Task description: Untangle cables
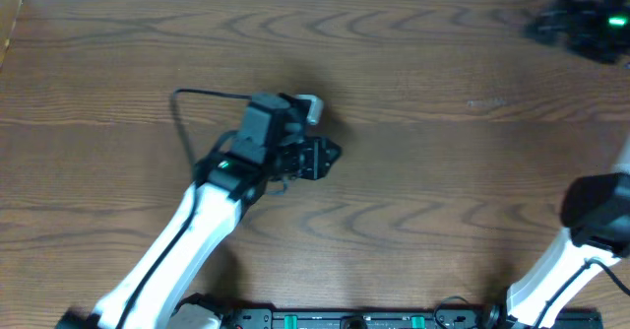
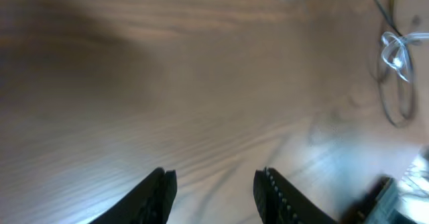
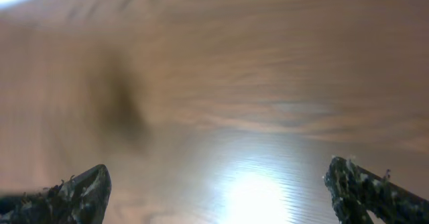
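We hover both hands, empty.
Our left hand (image 2: 214, 180) is half spread, cables (image 2: 394, 48) to its right; right hand (image 3: 218, 174) spread wide.

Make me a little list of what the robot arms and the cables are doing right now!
left gripper: open, empty, above bare wood
right gripper: wide open, empty
black cable: loose loop on the table
white cable: small loop lying across the black cable
table: brown wood
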Controlling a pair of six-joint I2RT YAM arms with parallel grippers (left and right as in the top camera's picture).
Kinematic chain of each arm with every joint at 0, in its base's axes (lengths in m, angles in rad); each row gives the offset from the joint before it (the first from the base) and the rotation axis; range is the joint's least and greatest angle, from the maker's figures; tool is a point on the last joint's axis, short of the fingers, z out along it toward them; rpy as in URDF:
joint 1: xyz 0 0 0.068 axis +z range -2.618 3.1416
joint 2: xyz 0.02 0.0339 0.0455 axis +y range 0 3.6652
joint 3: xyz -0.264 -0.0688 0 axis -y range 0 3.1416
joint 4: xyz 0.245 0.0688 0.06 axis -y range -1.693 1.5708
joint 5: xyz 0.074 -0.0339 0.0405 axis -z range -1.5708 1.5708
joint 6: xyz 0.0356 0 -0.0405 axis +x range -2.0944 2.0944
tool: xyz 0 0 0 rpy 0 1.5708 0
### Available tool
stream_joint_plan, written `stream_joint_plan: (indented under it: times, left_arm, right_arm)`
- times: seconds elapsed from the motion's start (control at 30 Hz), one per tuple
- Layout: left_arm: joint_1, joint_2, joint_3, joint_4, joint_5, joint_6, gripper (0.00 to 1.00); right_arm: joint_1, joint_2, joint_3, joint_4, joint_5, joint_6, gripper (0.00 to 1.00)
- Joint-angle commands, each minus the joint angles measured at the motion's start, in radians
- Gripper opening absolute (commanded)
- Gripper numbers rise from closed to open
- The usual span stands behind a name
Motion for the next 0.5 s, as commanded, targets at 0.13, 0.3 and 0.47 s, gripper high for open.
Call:
stream_joint_plan:
  times: [0.13,0.3,0.47]
  left_arm:
    - [0.043,-0.406,0.026,-0.238,-0.316,0.039,0.43]
    - [0.043,-0.614,0.026,-0.366,-0.395,0.014,0.43]
    - [0.043,-0.779,0.026,-0.476,-0.452,-0.014,0.45]
  right_arm:
    - [0.331,-0.063,-0.001,0.015,0.05,-0.033,0.99]
    - [0.494,-0.152,-0.001,0.004,0.195,0.03,0.99]
    - [0.61,-0.266,-0.001,-0.121,0.278,0.063,0.99]
